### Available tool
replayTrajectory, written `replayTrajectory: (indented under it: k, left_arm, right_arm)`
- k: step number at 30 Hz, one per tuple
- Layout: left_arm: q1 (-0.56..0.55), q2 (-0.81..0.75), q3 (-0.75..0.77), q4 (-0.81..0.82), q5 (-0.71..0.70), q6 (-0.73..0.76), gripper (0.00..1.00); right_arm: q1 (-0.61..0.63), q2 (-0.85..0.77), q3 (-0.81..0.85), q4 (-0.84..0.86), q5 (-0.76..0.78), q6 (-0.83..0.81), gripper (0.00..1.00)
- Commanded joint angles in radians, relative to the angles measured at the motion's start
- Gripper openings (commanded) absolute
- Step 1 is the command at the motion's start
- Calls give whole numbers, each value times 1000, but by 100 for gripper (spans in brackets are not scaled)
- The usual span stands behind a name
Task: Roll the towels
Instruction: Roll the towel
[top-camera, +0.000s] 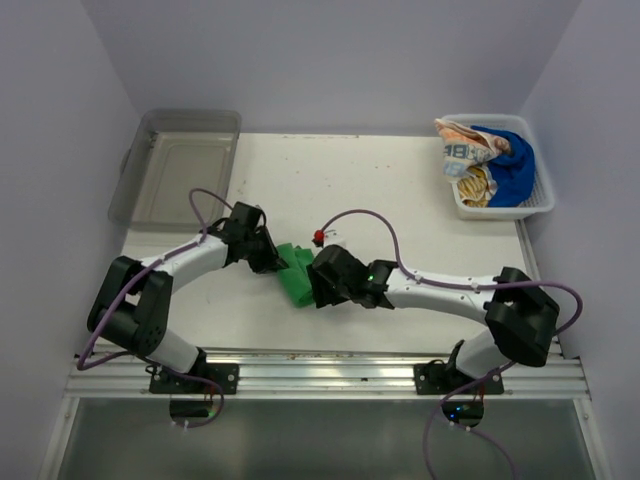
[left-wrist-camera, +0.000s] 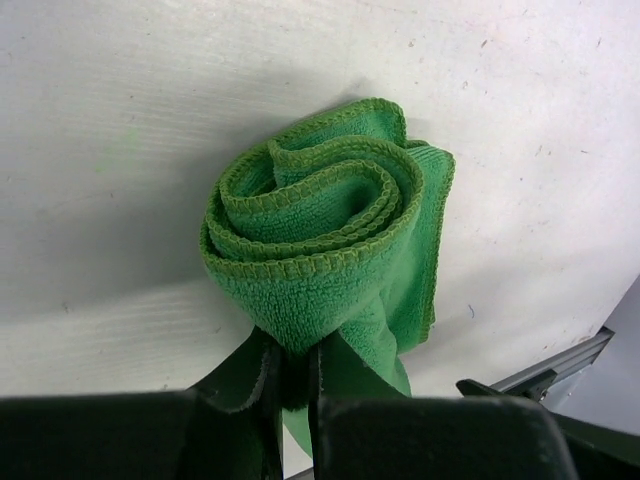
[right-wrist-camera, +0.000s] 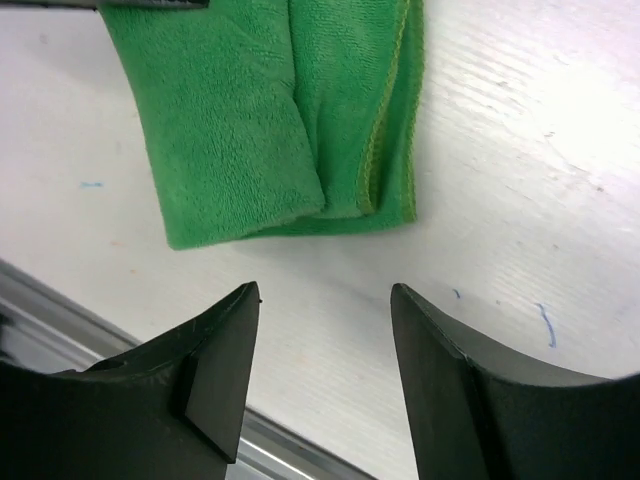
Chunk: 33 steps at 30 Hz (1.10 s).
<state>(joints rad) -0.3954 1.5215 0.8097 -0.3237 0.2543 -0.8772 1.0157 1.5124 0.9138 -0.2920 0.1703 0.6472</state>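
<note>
— Where's the green towel (top-camera: 296, 278)?
— Rolled, on the table (top-camera: 400, 190). My left gripper (left-wrist-camera: 292, 372) pinches its end; only that wrist view shows the spiral. My right gripper (right-wrist-camera: 325, 345) stands open, just short.

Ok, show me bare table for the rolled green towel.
Free: the white table's far middle, between the clear plastic bin and the white plastic basket. Crowded: the centre, where the left gripper and right gripper meet at the bright green cloth towel.
</note>
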Motion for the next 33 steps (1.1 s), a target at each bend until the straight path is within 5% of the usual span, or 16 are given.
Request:
replayTrajectory:
  k: [1, 8, 23, 26, 31, 33]
  left_arm:
    - [1, -24, 31, -67, -59, -23, 0]
    - [0, -12, 48, -89, -52, -37, 0]
    - [0, -12, 26, -74, -12, -52, 0]
    - [0, -14, 28, -77, -12, -49, 0]
    - [0, -24, 16, -74, 23, -59, 0]
    - [0, -44, 8, -63, 23, -63, 11]
  right_arm:
    - [90, -17, 69, -147, 294, -61, 60]
    - [224, 89, 221, -138, 448, -242, 73]
    - [247, 334, 342, 2, 397, -354, 72]
    - [247, 353, 338, 7, 419, -331, 65]
    - [238, 302, 263, 89, 405, -296, 17]
    - [213, 279, 226, 112, 353, -265, 5]
